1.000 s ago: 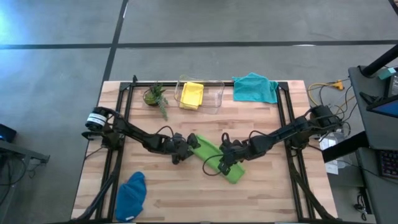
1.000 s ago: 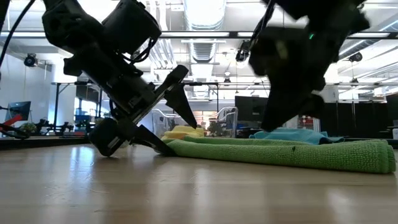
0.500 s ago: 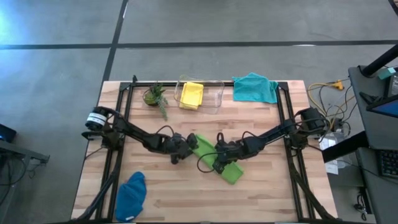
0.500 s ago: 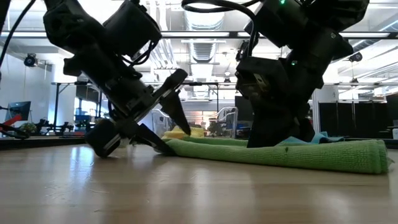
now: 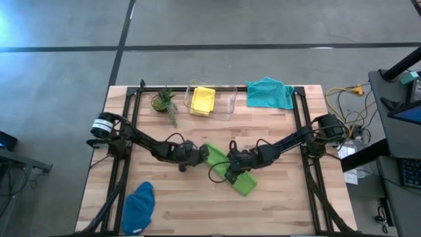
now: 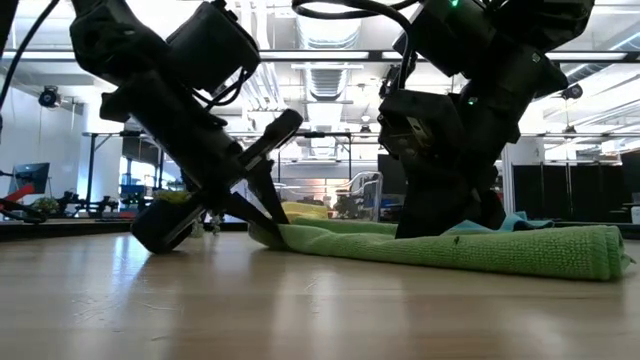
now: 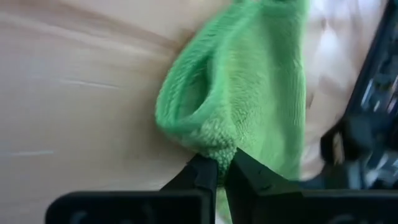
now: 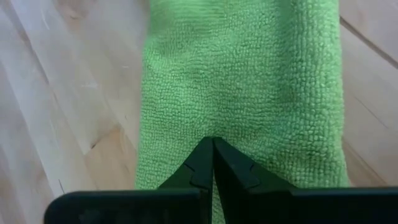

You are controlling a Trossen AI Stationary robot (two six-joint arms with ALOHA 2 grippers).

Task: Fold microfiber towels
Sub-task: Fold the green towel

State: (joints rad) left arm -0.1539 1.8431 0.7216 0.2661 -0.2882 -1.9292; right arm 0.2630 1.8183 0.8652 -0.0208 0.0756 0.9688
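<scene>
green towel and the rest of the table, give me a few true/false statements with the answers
1. The left gripper is shut on one end of the lime green towel. True.
2. The yellow towel lies loose on the bare wood beside the clear bin. False: it sits inside the bin.
3. The right gripper is shut, its tips pressed down on the green towel. True.
4. The dark blue towel is spread flat in the middle of the table. False: it is bunched up near the table's front left corner.
5. The teal towel lies at the far edge of the table, right of the bin. True.
</scene>
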